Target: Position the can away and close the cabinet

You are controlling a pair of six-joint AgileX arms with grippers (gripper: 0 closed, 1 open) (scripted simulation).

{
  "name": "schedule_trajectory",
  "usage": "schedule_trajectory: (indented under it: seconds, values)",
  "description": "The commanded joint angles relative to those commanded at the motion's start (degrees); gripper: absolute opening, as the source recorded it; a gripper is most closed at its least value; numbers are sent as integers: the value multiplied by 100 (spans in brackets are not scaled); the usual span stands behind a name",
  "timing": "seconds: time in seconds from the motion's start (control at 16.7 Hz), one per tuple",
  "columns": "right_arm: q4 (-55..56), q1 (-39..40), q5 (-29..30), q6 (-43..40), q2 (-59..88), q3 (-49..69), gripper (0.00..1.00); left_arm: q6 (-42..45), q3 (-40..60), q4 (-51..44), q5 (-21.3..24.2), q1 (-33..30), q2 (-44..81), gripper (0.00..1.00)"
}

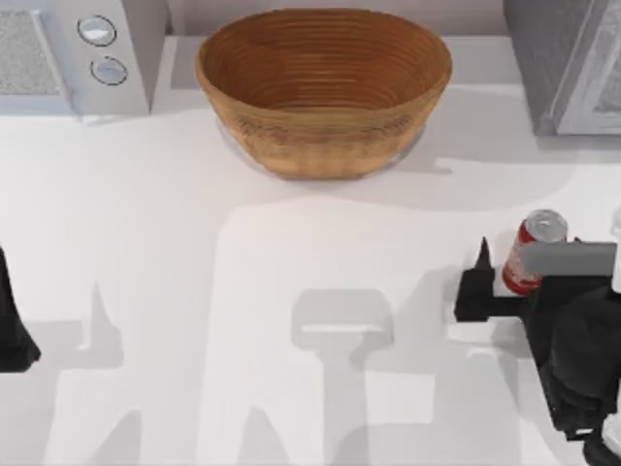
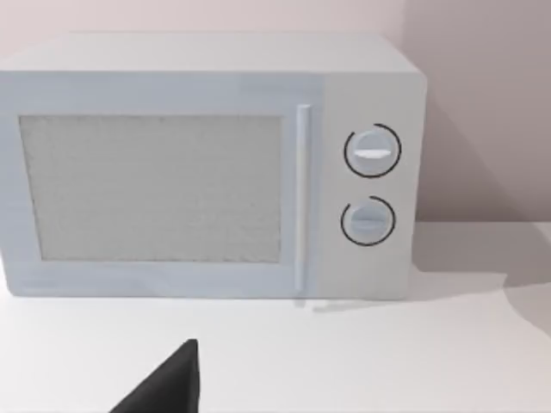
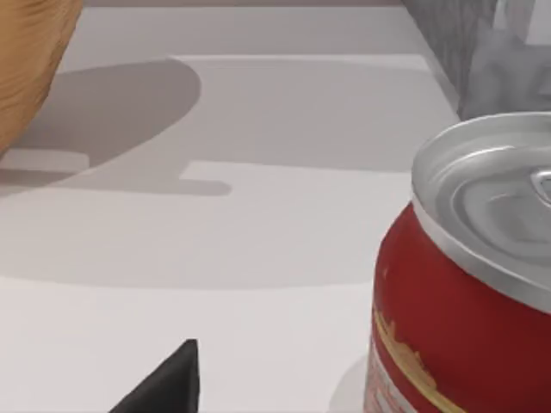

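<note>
The can [image 1: 534, 250] is red with a silver top and stands upright near the table's right edge. My right gripper [image 1: 529, 280] is at the can, open, with one black finger [image 1: 481, 267] just left of it and a gap between them. The other finger is hidden. The right wrist view has the can [image 3: 465, 301] close up, with one fingertip [image 3: 172, 383] well to its side. The grey cabinet [image 1: 568, 68] stands at the back right corner, beyond the can. My left arm [image 1: 12, 325] is parked at the left edge, one fingertip [image 2: 176, 379] off-centre.
A large wicker basket [image 1: 325, 92] sits at the back middle. A white microwave [image 1: 82, 53] fills the back left corner, and the left wrist view faces its closed door [image 2: 155, 189]. Bare white table lies between the arms.
</note>
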Motion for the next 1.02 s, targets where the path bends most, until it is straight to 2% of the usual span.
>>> schedule_trajectory:
  seconds: [0.18, 0.42, 1.02]
  values:
    - [-193, -236, -227, -64, 111, 338, 100, 0, 0, 0, 0, 0, 0, 100]
    - [-209, -255, -246, -69, 120, 366, 100, 0, 0, 0, 0, 0, 0, 100]
    - [-209, -255, -246, -69, 120, 366, 25, 0, 0, 0, 0, 0, 0, 100]
